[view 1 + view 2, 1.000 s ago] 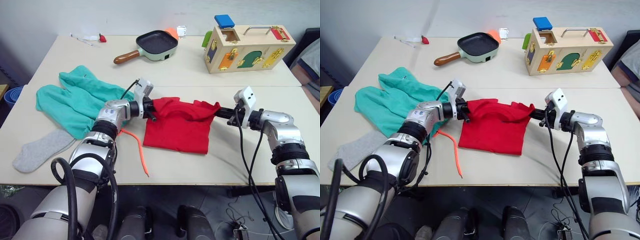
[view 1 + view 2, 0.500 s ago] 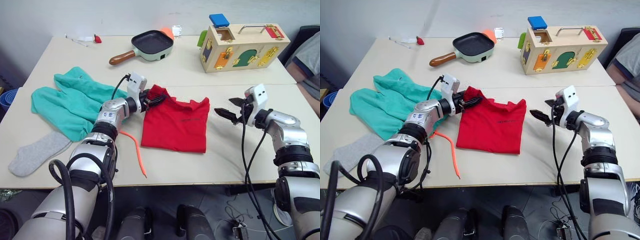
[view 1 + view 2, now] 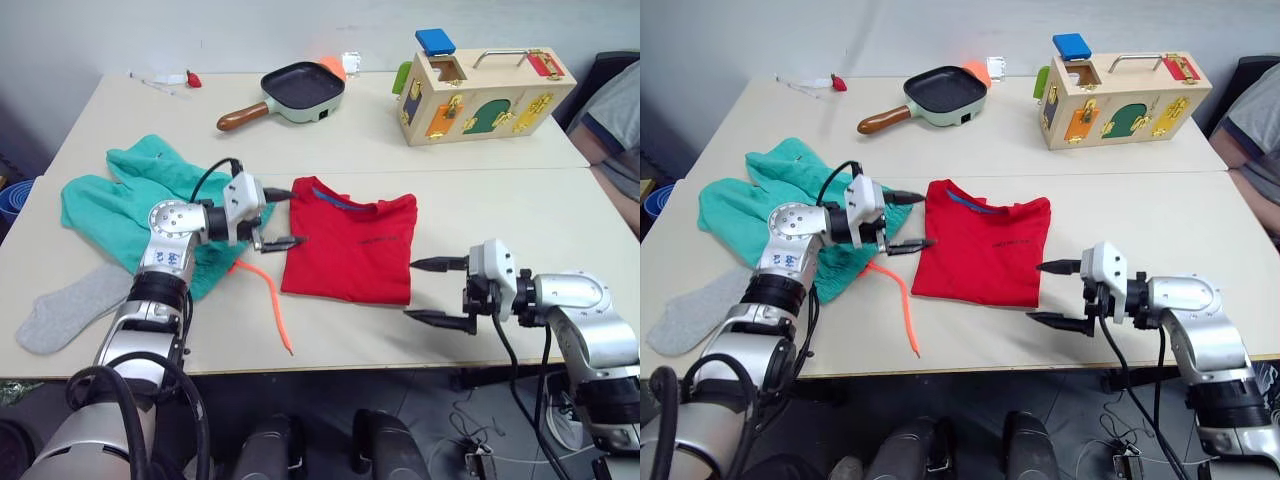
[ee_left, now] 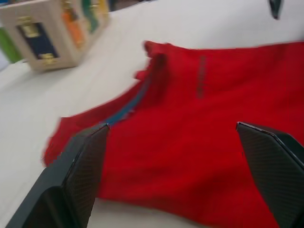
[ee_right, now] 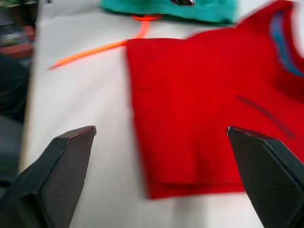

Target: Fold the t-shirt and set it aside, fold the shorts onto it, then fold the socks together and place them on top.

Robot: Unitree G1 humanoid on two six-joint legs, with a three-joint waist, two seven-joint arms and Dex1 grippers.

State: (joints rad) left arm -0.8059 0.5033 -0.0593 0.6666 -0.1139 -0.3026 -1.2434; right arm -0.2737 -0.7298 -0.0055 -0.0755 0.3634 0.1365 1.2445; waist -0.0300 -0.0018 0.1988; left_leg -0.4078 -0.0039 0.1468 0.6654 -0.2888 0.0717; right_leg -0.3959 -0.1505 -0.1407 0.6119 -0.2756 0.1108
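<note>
Left eye view: plain red cotton t-shirt (image 3: 350,252) lies mid-worktop (image 3: 520,210), sleeves folded in, roughly rectangular. Left gripper (image 3: 280,218) and right gripper (image 3: 436,292) flank it, jaws apart, empty. Teal-green fabric shorts (image 3: 130,205), light grey knit sock (image 3: 68,308) unfolded. Judgement: shirt fold partial; setting aside, rest pending.

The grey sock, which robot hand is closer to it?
Left. The left gripper is by the red t-shirt's collar side, nearer the grey sock; the right gripper is across the shirt.
</note>
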